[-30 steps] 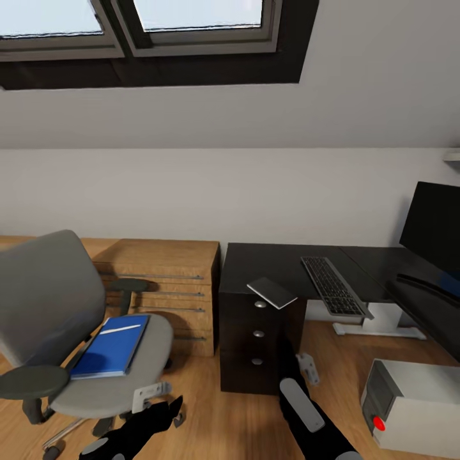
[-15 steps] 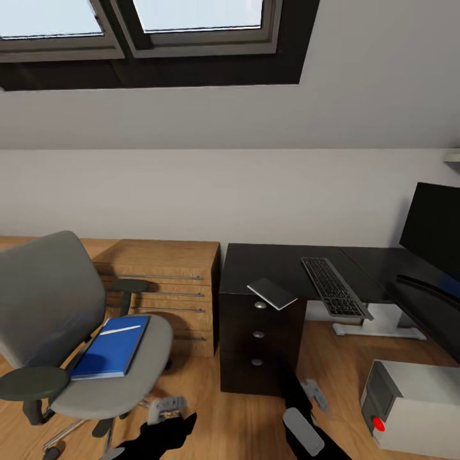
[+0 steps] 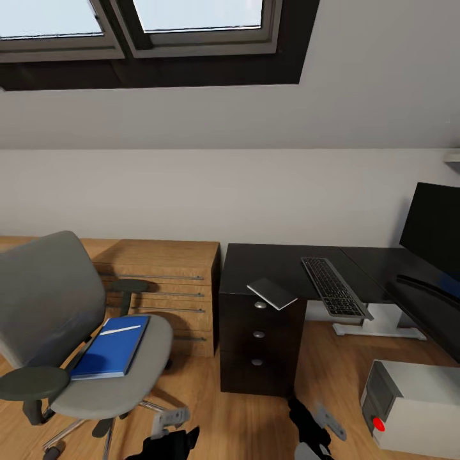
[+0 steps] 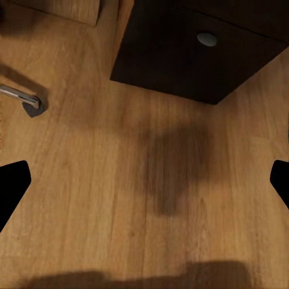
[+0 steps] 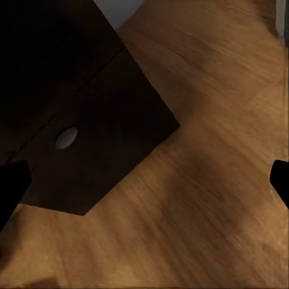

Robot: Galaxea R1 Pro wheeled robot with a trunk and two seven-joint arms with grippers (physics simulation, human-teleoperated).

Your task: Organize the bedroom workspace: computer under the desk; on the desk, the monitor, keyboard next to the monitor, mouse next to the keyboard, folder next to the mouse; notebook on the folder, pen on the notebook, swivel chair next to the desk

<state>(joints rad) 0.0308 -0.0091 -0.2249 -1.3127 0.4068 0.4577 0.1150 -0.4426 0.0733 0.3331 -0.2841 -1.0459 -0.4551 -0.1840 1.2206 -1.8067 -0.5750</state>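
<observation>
The blue folder (image 3: 112, 345) lies flat on the seat of the grey swivel chair (image 3: 57, 332) at the lower left of the head view, a thin white pen (image 3: 121, 329) resting along its upper edge. To the right of the chair, past a low light-wood cabinet (image 3: 167, 281), stands the black bench (image 3: 281, 263) with its dark drawer unit (image 3: 259, 338) and round silver knobs. The grey notebook (image 3: 272, 293) sits on the bench's front corner above the drawers, jutting slightly over the edge. Just right of it the keyboard (image 3: 335, 285) lies at a slant on the bench top, apart from the notebook. The monitor (image 3: 434, 227) stands at the right edge of the frame on the bench's other wing. The light grey computer (image 3: 415, 406) with its red light sits on the wood floor (image 3: 236, 415) at the lower right, out in front of the bench rather than under it. A skylight (image 3: 140, 29) fills the top of the frame. At the bottom edge the left claw (image 3: 171, 418) and right claw (image 3: 329, 423) hang low over the floor. In each wrist view the fingertips (image 4: 12, 183) (image 5: 12, 180) show dark at opposite sides, spread wide with nothing but floor and the drawer unit between them, so both claws are agape and hold nothing.
</observation>
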